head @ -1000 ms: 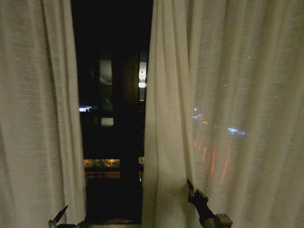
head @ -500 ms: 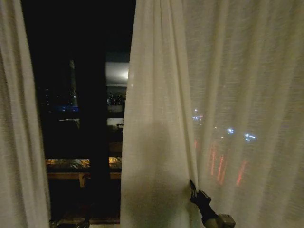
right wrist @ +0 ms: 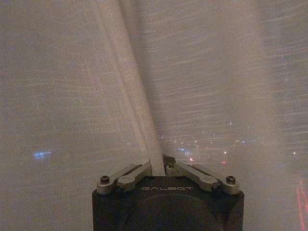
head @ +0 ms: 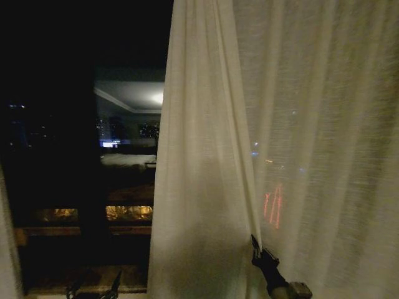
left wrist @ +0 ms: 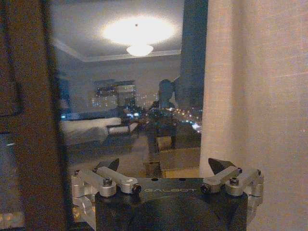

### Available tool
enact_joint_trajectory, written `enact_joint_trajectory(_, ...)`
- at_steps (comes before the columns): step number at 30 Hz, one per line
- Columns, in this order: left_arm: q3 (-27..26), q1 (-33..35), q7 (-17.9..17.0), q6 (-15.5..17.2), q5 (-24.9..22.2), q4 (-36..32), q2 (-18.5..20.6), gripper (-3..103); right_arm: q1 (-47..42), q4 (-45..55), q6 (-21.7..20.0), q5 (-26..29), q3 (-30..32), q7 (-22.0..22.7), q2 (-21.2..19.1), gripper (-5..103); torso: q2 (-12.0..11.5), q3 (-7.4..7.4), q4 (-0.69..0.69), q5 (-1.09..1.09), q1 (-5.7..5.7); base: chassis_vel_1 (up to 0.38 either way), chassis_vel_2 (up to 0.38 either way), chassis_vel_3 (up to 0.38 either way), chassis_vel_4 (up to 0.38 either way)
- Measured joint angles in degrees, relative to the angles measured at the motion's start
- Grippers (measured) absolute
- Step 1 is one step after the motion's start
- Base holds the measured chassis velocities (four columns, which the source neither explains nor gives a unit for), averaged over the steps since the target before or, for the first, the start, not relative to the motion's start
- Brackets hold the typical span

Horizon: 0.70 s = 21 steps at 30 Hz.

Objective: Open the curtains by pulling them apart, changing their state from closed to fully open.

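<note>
The right curtain, a sheer off-white pleated panel, covers the right half of the head view. My right gripper is low on it, well in from its inner edge, shut on a gathered fold of the fabric. A sliver of the left curtain shows at the far left edge. Between the panels is dark window glass. My left gripper is low in front of the glass, open and holding nothing. In the left wrist view its fingers are spread, with a curtain panel off to one side.
The glass reflects a lit room with a ceiling lamp and a bed. A dark window frame post stands close beside the left gripper. A sill runs low across the window. City lights glow through the sheer fabric.
The head view has shifted. The dark gap between the panels has grown much wider, and the left curtain has shrunk to a sliver at the edge. My right gripper still holds its fold.
</note>
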Motion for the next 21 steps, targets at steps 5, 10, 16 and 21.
enact_joint_trajectory(5, 0.0, -0.2, 0.1, 0.0, 0.0, 0.2, 0.0, 100, 0.0, -0.2, 0.3, -0.4, 0.1, 0.1, 0.0, 0, 0.0, 0.00, 0.00, 0.00, 0.00, -0.352, -0.348, 0.366, 0.334)
enact_joint_trajectory(10, 0.1, -0.2, 0.2, 0.0, 0.0, 0.3, 0.1, 100, 0.0, -0.3, 0.5, -0.8, 0.1, 0.3, 0.0, 0, 0.0, 0.00, -0.01, 0.01, 0.00, -0.306, -0.314, 0.312, 0.317)
enact_joint_trajectory(16, 0.0, -0.2, 0.9, 0.0, -0.2, 0.3, 0.1, 100, -0.1, -0.3, 0.4, -0.9, 0.1, 0.4, 0.0, 0, 0.0, 0.00, 0.00, 0.00, 0.00, -0.248, -0.247, 0.250, 0.239)
enact_joint_trajectory(21, -0.1, -0.2, 1.3, 0.0, -0.3, 0.3, 0.1, 100, -0.2, -0.2, 0.4, -0.9, 0.0, 0.4, 0.0, 0, 0.0, 0.00, 0.00, -0.02, 0.01, -0.234, -0.224, 0.240, 0.228)
